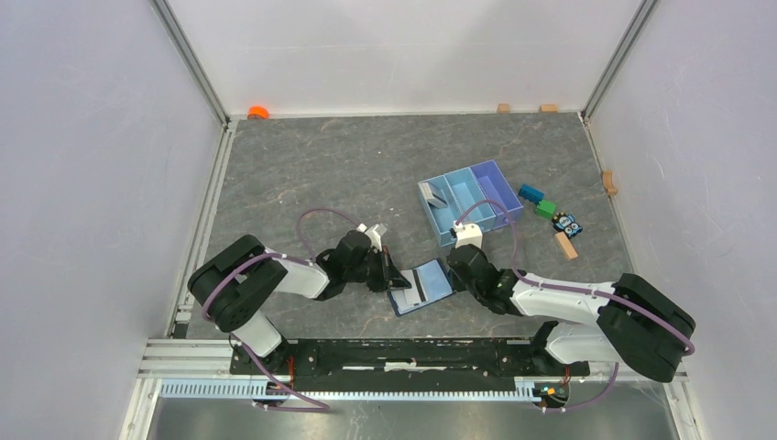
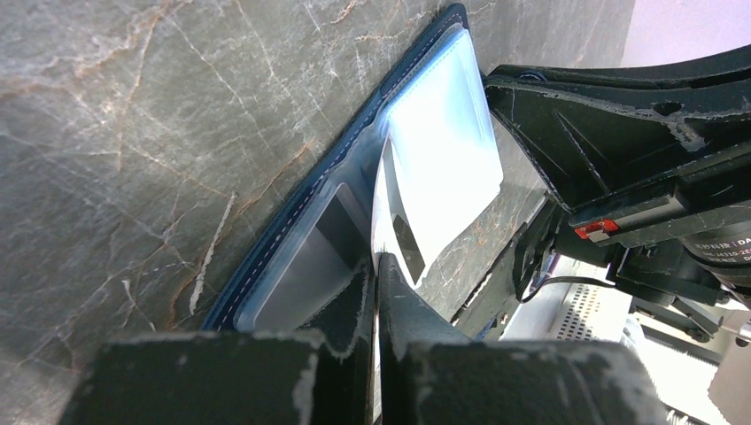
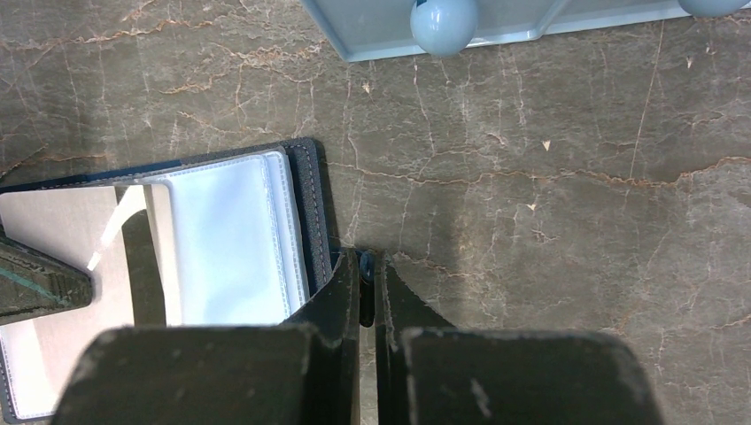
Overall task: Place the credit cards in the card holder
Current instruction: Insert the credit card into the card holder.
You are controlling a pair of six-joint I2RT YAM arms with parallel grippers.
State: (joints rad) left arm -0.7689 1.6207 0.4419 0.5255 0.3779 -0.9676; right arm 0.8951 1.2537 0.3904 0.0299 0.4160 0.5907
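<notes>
While the wallet (image 1: 437, 280) lies open on the worktop (image 1: 321, 174), close to the middle of the near edge, both arms reach in over it from either side. From the left, the left pincer (image 1: 392, 278) is clenched on the edge of a thin pale card (image 2: 398, 235) with a dark stripe. It holds the card tilted over the fold between the wallet's two clear pockets, and the card's far end sits at the right pocket. From the right, the right pincer (image 1: 455, 268) is also clenched, with its tips right at the wallet's right edge. A sliver of dark blue shows between the tips, but I cannot tell whether they pinch the rim or only rest against it. Farther back and right of centre sits a three-part blue and purple tray (image 1: 429, 206), and a second card (image 1: 435, 194) leans in its left compartment. Beyond the tray, a few small coloured blocks (image 1: 546, 209) lie scattered towards the right edge
</notes>
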